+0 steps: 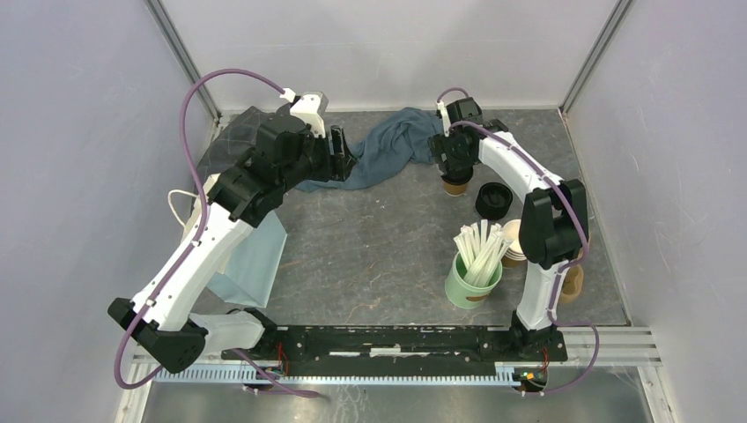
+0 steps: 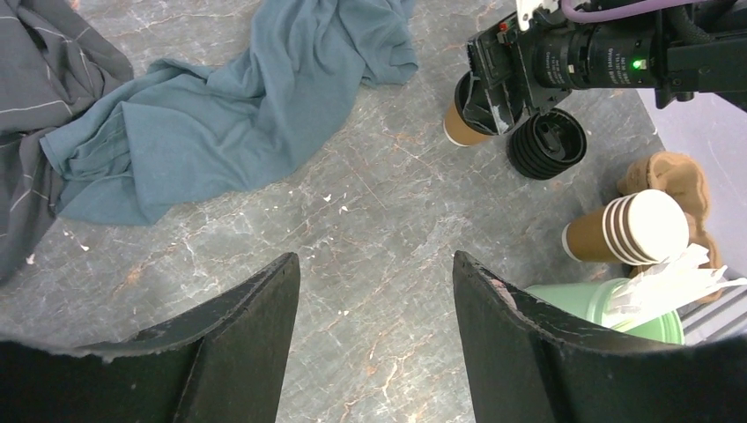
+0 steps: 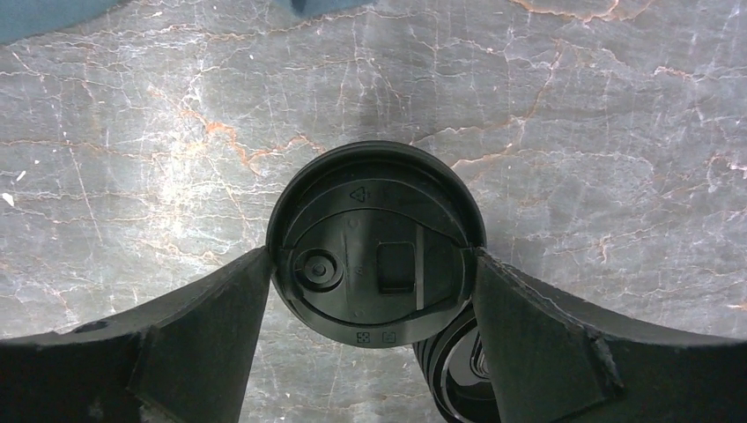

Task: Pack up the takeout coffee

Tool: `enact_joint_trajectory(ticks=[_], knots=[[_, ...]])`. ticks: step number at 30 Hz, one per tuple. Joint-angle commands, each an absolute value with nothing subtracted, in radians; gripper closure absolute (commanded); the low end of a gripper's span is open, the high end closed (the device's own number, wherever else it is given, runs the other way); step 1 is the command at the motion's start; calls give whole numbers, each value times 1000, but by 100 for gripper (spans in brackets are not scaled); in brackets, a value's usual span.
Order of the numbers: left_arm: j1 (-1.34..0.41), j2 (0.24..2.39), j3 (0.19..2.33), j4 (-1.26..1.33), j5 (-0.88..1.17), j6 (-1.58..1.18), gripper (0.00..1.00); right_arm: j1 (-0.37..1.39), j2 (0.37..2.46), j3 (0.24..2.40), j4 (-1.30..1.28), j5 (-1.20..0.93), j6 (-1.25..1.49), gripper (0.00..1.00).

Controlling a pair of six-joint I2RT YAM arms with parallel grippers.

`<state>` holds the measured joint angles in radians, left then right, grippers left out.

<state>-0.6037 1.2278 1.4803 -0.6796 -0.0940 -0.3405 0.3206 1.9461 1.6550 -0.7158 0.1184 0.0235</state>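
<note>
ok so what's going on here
The right end effector is opening around a brown paper cup at its black lid, at the far side of the table beside a stack of black lids. The left end effector hangs open and empty near the blue cloth.

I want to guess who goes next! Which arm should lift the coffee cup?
Right. The right gripper is opening around the lidded cup, at both sides of its lid; the left gripper hangs open, well apart from it.
</note>
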Motion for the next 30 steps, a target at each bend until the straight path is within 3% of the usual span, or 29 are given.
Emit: enact_joint_trajectory(ticks=[1, 8, 17, 23, 30], knots=[[-597, 1209, 1515, -675, -83, -264, 29, 308, 1916, 1619, -714, 56, 65, 9], [-595, 1201, 1504, -675, -84, -256, 28, 296, 1917, 1717, -776, 84, 88, 2], [-596, 1209, 1506, -663, -93, -246, 27, 290, 1843, 1847, -944, 143, 83, 2], [-592, 1216, 1504, -658, -100, -238, 27, 234, 1453, 1526, -1029, 252, 135, 3], [-595, 1221, 1475, -633, -56, -253, 26, 113, 1180, 1249, -1193, 400, 275, 19]])
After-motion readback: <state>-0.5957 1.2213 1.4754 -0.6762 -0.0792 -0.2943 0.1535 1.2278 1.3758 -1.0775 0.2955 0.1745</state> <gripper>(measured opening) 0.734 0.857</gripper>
